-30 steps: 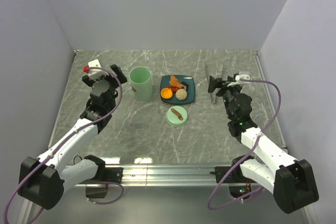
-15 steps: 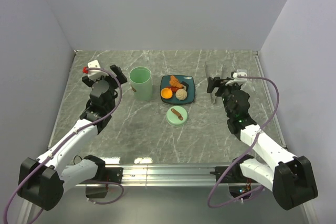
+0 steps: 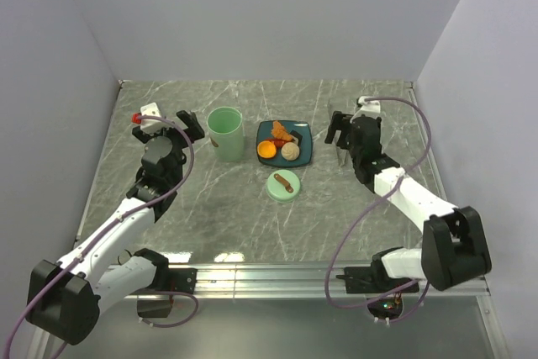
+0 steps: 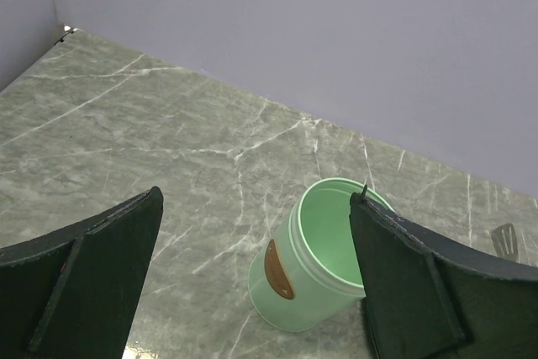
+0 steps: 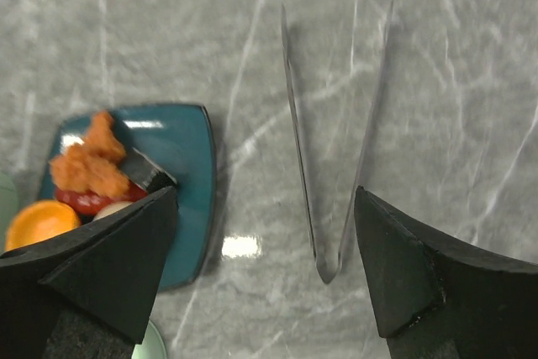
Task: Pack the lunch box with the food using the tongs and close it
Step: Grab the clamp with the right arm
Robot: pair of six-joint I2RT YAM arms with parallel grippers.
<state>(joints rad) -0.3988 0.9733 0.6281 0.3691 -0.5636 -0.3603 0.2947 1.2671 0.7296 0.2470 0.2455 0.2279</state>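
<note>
The lunch box is a pale green cup standing open left of the plate; in the left wrist view the lunch box looks hollow inside. Its lid lies flat in front of the plate. The food sits on the plate: an orange round piece, a beige ball and a fried chunk. The tongs lie flat on the table, their joined end towards me. My right gripper hangs open above them. My left gripper is open, just left of the lunch box.
The dark teal square plate stands mid-table between lunch box and tongs. Grey walls close in the marble table on the left, back and right. A metal rail runs along the near edge.
My right gripper has moved back and a little left, and now sits over the tongs. My left gripper has shifted slightly. The objects have not moved.
</note>
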